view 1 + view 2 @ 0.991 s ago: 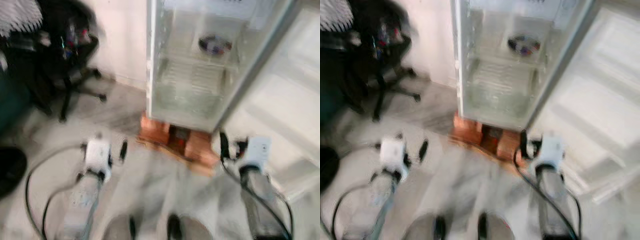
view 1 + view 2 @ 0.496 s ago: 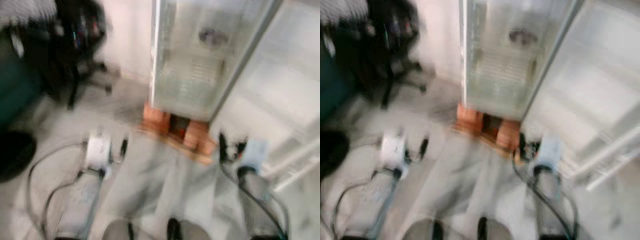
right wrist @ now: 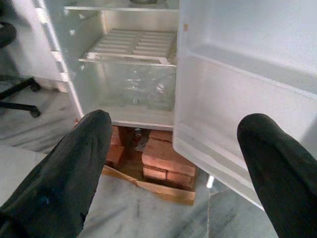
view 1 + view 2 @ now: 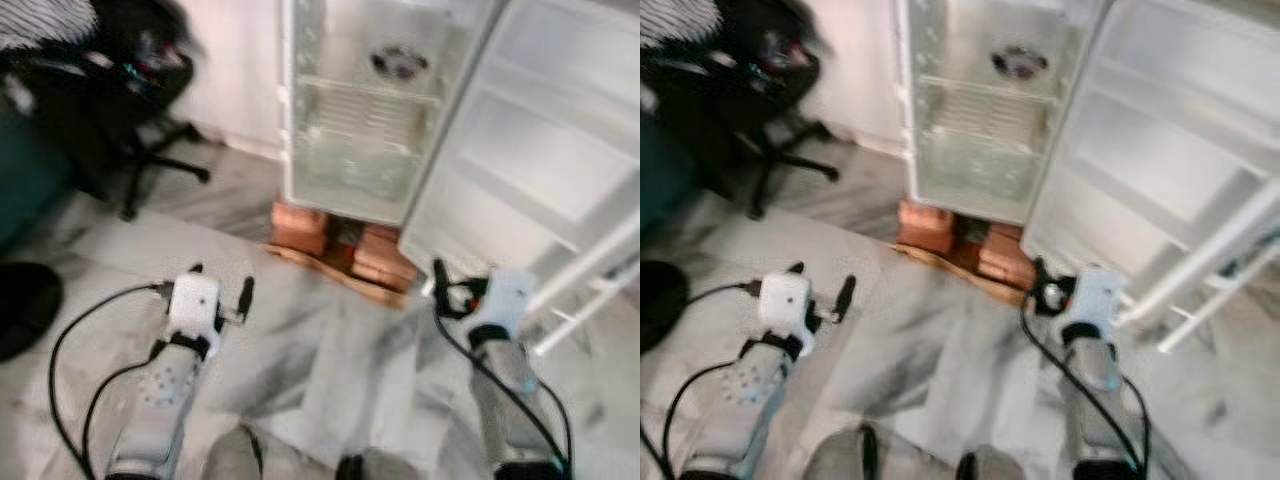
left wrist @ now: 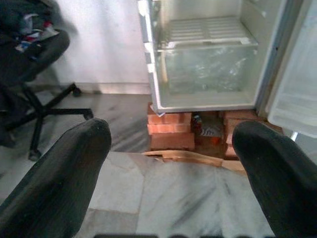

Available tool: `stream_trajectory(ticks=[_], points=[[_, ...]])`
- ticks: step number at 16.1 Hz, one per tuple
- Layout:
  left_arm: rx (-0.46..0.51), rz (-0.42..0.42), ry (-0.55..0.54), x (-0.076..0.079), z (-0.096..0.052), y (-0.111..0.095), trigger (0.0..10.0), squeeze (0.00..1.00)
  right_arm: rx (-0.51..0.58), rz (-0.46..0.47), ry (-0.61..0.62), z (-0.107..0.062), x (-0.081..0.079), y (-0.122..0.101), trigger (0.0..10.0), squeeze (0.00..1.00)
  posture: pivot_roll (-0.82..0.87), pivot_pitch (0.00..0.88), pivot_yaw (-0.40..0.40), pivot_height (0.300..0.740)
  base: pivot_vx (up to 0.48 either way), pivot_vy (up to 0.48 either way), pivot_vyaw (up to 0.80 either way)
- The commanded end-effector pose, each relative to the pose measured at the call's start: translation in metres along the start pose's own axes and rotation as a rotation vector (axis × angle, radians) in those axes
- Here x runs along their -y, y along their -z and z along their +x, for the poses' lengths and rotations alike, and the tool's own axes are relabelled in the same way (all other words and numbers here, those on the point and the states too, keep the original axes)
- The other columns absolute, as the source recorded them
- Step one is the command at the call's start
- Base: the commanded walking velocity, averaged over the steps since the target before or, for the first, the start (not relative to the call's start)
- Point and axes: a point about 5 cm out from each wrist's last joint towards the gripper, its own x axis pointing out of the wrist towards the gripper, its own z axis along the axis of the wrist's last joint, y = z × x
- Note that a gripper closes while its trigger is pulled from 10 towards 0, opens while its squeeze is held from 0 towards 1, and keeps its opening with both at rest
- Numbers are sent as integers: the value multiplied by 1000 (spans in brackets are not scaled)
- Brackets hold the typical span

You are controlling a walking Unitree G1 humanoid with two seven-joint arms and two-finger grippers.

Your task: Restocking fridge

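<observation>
A white fridge [image 4: 355,150] stands open on red bricks [image 4: 302,228], its door [image 4: 530,150] swung out to the right. A dark round item [image 4: 398,62] lies on an upper wire shelf, and below it is a clear drawer [image 5: 208,67]. My left gripper [image 4: 222,285] hangs low over the marble floor, left of the fridge, open with nothing between its fingers [image 5: 59,173]. My right gripper [image 4: 452,292] is held low near the bottom corner of the door, also open and empty, its fingers [image 3: 64,173] pointing at the bricks.
A black office chair [image 4: 130,90] with things piled on it stands at the left by the wall. A dark round object [image 4: 25,320] lies on the floor at far left. White rack bars [image 4: 590,290] stick out at the right, beyond the door. A wooden board [image 3: 158,191] lies under the bricks.
The whole picture has shifted and sharpened as the camera moved; the fridge now sits higher and further left in view. Both arms keep their low pose with open fingers.
</observation>
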Motion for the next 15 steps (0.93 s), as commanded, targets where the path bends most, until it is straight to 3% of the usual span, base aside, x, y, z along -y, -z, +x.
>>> stream_trajectory(ticks=[1, 11, 15], points=[[-6, 0, 11, 2, -2, 2, 10000, 0, 12, -11, 6, 0, 4, -3, 10000, 0, 73, 133, -26, 740, 0, -446, 0], [-8, 4, 16, 6, -1, 3, 10000, 0, 23, -18, 2, 2, 4, -5, 10000, 0, 70, 139, -28, 740, 0, -393, 0], [-21, 15, 9, 0, -5, 6, 10000, 0, 29, -8, 1, 3, 4, -5, 10000, 0, 73, 140, -26, 740, 0, -379, 0]])
